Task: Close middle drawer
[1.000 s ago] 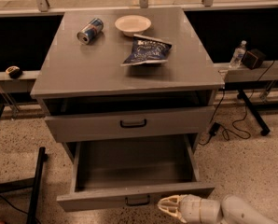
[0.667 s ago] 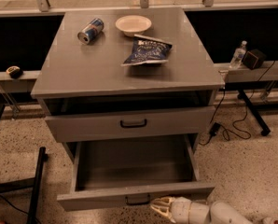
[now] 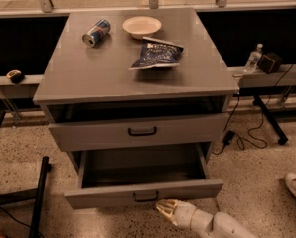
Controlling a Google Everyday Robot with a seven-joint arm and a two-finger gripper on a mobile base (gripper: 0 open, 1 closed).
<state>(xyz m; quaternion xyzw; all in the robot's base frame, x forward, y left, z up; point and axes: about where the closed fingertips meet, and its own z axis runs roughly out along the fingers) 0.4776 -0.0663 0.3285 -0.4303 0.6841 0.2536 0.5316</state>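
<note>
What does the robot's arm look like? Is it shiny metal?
No, it doesn't look like bare metal. The arm is smooth and white, made of rounded, tube-like pieces with a darker seam between them. Its tool is pale cream-yellow and gets narrower toward the tip. It sits low in the view, just in front of the middle drawer, near the black handle. No cables or markings show.

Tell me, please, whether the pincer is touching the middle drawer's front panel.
Yes. The camera view shows the pincer just under the front panel of the middle drawer, near its handle; their outlines meet, and the drawer has slid in as the pincer pushes it.
</note>
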